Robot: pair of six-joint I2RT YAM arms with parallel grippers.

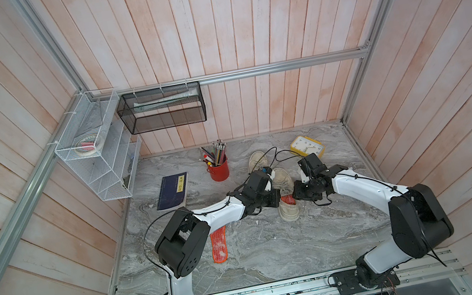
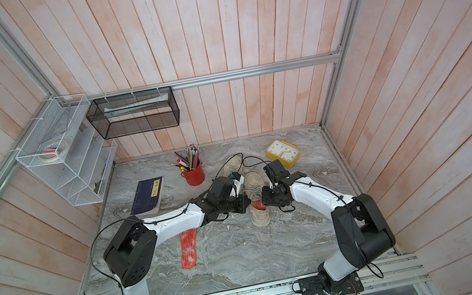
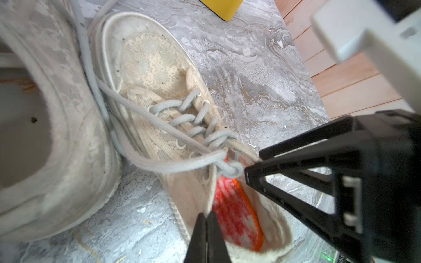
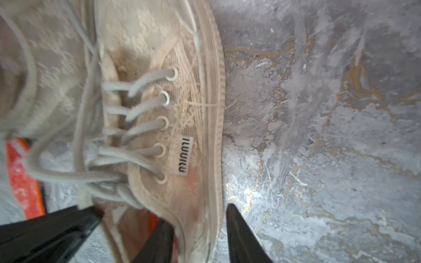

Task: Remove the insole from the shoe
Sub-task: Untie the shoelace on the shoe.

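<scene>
A worn beige lace-up shoe (image 1: 289,212) (image 2: 260,216) lies mid-table with its toe toward the back wall. An orange-red insole (image 3: 234,211) (image 1: 288,200) lies inside it and shows through the opening. My left gripper (image 3: 206,236) (image 1: 277,199) is shut on the collar edge on the shoe's left side. My right gripper (image 4: 200,236) (image 1: 297,193) stands open astride the shoe's right side wall (image 4: 200,182). One finger is inside the opening over the insole and the other is outside by the sole.
A second beige shoe (image 1: 257,160) lies just behind, its laces trailing across. A loose orange insole (image 1: 219,244) lies on the marble table under my left arm. A red pencil cup (image 1: 219,169), yellow clock (image 1: 307,146) and dark notebook (image 1: 172,191) sit toward the back.
</scene>
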